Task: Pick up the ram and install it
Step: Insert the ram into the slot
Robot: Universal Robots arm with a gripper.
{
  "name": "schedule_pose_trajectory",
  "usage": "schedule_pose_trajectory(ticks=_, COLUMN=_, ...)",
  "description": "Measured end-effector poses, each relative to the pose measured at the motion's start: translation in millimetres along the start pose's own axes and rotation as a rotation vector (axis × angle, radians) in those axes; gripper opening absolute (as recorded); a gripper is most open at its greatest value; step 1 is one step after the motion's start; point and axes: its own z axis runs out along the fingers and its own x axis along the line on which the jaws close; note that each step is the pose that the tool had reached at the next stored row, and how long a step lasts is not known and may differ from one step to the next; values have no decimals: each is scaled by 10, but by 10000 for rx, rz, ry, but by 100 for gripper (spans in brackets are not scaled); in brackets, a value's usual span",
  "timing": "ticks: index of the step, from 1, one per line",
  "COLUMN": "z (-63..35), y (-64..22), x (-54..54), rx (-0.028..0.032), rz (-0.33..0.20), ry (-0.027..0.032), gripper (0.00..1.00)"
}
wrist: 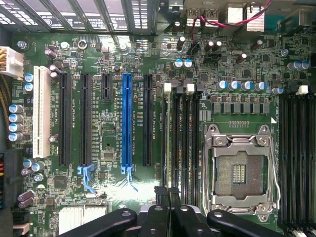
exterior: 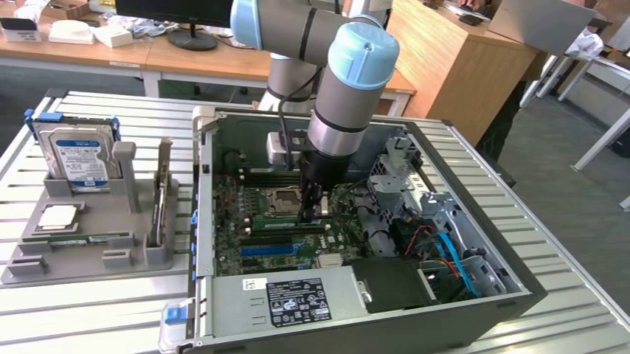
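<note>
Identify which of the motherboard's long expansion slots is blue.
The single blue slot, between a short black slot and a long black slot; the others are black, except one white slot.

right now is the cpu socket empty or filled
Empty: the cpu socket shows bare contacts in its middle, with no chip seated in it.

A slatted metal table (exterior: 88,310) stands on grey floor (exterior: 561,169); behind it, wooden desks (exterior: 206,63) carry a monitor (exterior: 158,9) and white boxes (exterior: 71,31).

exterior: high, oblique, mid-range over computer case (exterior: 423,328) | wrist: close, straight down on motherboard (wrist: 111,123) | shared: motherboard
</note>
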Motion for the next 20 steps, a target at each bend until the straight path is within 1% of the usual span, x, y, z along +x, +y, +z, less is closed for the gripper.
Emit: schedule_pose_trajectory(ticks=20, z=15, y=0, x=0, rx=-1, rz=-15, ry=-5, gripper=11)
